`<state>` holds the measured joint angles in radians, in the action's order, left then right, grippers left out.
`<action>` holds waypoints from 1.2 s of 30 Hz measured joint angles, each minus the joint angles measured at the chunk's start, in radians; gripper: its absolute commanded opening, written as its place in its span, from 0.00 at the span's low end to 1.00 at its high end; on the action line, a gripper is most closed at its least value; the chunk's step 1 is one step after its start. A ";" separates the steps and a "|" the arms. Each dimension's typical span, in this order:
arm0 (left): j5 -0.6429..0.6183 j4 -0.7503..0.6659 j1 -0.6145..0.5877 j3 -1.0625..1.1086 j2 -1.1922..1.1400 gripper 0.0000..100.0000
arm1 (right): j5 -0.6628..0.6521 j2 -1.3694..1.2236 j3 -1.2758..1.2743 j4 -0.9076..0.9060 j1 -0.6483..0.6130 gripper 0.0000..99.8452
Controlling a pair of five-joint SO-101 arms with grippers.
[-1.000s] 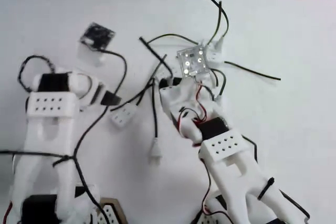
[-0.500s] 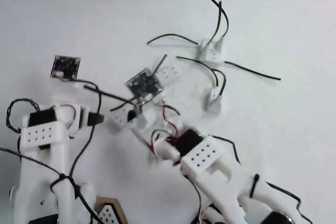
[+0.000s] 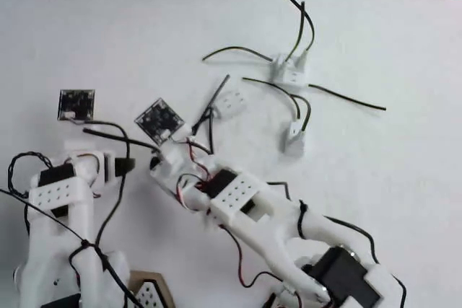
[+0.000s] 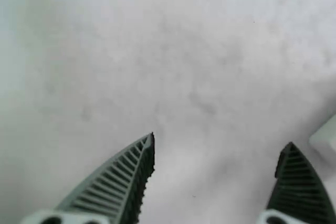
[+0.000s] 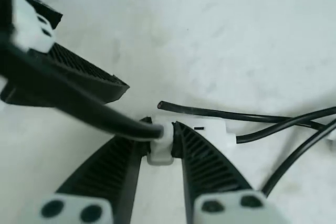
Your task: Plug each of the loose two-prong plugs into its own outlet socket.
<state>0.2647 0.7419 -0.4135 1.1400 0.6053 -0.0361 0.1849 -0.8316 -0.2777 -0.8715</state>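
Right gripper (image 5: 161, 127) clamps plug (image 5: 207, 126) by its end; trailing wires (image 5: 273, 123) may twist it loose. Left gripper (image 4: 220, 141) apart.

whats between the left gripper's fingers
Only bare table. In the left wrist view the left gripper stands open over it, its fingers wide apart with nothing held between them.

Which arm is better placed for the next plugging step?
Right, probably: the right gripper is shut on a white connector with a black wire, while the left gripper is open over the table, holding nothing.
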 measured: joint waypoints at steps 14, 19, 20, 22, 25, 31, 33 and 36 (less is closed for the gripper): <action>-0.006 0.000 0.000 0.008 0.002 0.36 | -0.049 -0.057 0.005 0.066 0.002 0.02; -0.006 0.000 -0.018 0.008 0.002 0.36 | -0.054 -0.057 0.005 0.066 0.031 0.02; -0.006 0.000 -0.026 0.008 0.002 0.36 | -0.054 -0.061 0.005 0.066 0.032 0.02; -0.006 0.000 -0.028 0.008 0.002 0.36 | -0.054 -0.078 0.006 0.066 0.032 0.02; -0.006 0.000 -0.028 0.008 0.002 0.36 | -0.052 -0.109 0.011 0.092 0.026 0.02; -0.006 0.000 -0.028 0.008 0.002 0.36 | -0.052 -0.146 0.023 0.129 0.020 0.02; -0.006 0.000 -0.028 0.008 0.002 0.36 | -0.052 -0.141 0.023 0.129 0.020 0.02; -0.006 0.000 -0.028 0.008 0.002 0.36 | -0.012 -0.098 0.012 0.074 0.018 0.02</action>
<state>0.2585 0.7419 -0.4411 1.1477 0.6068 -0.0483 0.0867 -0.8193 -0.2041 -0.8531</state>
